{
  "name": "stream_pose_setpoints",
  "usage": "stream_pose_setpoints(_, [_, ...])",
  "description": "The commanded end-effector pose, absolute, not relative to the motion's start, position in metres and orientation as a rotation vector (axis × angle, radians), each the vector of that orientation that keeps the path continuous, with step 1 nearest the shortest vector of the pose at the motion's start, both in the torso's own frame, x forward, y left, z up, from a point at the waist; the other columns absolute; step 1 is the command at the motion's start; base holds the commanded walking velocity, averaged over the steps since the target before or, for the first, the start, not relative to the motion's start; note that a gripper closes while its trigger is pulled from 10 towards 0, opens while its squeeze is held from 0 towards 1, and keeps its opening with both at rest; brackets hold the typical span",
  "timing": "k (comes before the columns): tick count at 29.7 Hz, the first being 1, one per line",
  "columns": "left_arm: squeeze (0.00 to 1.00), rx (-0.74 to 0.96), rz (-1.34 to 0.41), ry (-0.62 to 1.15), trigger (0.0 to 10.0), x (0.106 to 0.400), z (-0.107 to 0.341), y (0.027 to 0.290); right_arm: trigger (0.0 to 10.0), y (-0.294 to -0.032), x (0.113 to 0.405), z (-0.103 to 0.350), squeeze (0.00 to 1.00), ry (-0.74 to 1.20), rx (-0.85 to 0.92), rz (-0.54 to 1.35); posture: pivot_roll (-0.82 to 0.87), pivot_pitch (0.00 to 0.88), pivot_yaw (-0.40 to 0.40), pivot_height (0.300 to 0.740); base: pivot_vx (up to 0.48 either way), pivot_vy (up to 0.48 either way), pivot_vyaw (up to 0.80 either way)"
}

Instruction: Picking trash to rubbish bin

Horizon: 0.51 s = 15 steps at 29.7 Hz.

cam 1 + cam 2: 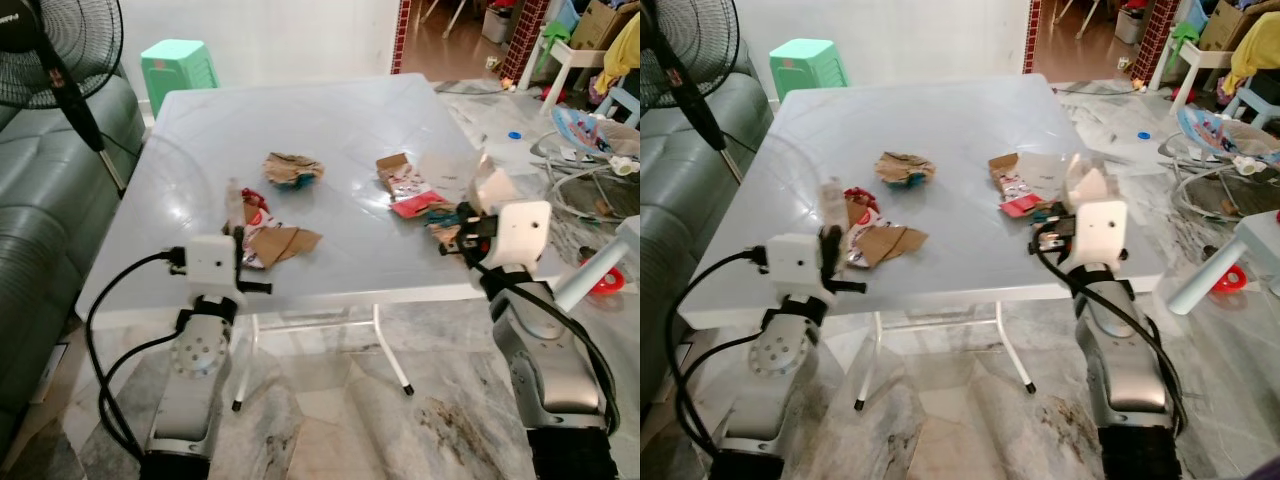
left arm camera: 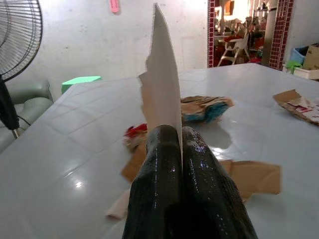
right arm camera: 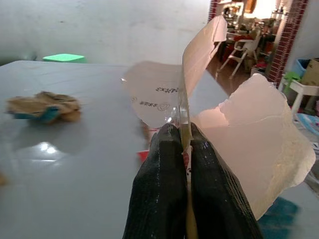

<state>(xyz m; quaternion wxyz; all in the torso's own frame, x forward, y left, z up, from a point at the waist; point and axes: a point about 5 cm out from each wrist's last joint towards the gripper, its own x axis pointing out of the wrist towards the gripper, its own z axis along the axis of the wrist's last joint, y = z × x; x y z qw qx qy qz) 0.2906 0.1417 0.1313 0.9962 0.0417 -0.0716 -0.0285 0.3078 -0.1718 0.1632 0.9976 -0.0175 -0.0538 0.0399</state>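
Note:
My left gripper (image 2: 180, 130) is shut on a thin white card scrap (image 2: 163, 74) that stands upright between its fingers, at the near left part of the grey table (image 1: 340, 110). Just beyond it lie a flat brown cardboard piece (image 1: 285, 243) and a red wrapper (image 1: 255, 200). My right gripper (image 3: 182, 127) is shut on a torn whitish card piece (image 3: 249, 144) at the table's near right edge, close to a cardboard scrap with a red wrapper (image 1: 405, 182). A crumpled brown and blue paper (image 1: 292, 170) rests mid-table.
A black standing fan (image 1: 50, 50) and a grey sofa (image 1: 40, 220) are on the left. A green stool (image 1: 178, 65) stands behind the table. Toys and clutter (image 1: 590, 130) crowd the floor on the right. Marble floor (image 1: 330, 400) lies below the table's front edge.

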Motion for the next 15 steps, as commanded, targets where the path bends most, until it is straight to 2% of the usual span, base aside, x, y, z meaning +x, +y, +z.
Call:
stream_pose_setpoints(1, [0.00, 0.088, -0.042, -0.145, 10.0, 0.2914, 0.1336, 0.1458, 10.0, -0.1710, 0.3084, 0.1639, 0.00, -0.110, -0.040, 0.081, -0.06, 0.039, 0.036, 0.740, 0.000, 0.334, 0.00])
stream_pose_setpoints(15, [0.00, 0.094, -0.041, -0.142, 10.0, 0.2916, 0.1330, 0.1464, 10.0, -0.1707, 0.3085, 0.1629, 0.00, -0.109, -0.040, 0.079, -0.05, 0.038, 0.038, 0.740, 0.000, 0.331, 0.00])
